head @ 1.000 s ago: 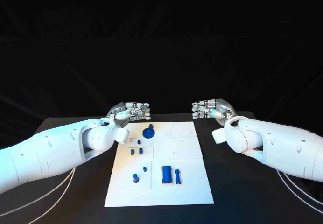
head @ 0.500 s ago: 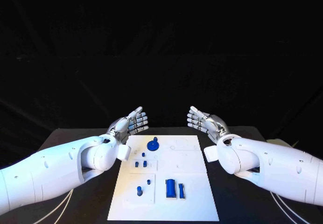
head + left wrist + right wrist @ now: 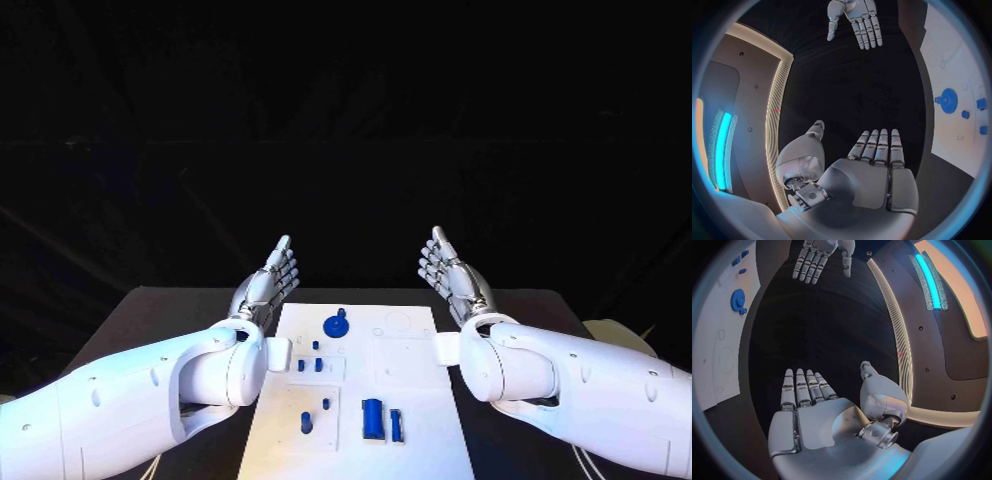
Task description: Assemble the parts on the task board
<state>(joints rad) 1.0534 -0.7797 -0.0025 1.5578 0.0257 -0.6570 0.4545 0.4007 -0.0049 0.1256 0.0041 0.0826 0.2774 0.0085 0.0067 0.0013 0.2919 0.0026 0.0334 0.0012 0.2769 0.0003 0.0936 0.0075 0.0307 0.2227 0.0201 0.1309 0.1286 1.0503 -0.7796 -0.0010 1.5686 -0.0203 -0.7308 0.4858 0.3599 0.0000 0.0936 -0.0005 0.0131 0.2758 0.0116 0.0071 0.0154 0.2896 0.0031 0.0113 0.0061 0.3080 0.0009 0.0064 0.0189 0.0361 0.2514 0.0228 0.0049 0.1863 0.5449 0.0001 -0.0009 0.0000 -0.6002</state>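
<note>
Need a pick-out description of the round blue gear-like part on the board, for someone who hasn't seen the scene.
Start at the white task board in the middle of the black table. Go to its far end, between the two raised, empty robot hands, slightly toward the robot's left. The blue gear lies there: the only round, toothed disc, while the other blue parts nearer the robot are small pegs and bars lying flat.

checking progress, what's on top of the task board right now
On the task board: a blue gear, small blue pegs and two blue bars. Its near end is out of frame.

Free room between left hand (image 3: 268, 282) and right hand (image 3: 451, 278) (both raised) above the task board (image 3: 404, 380)
</note>
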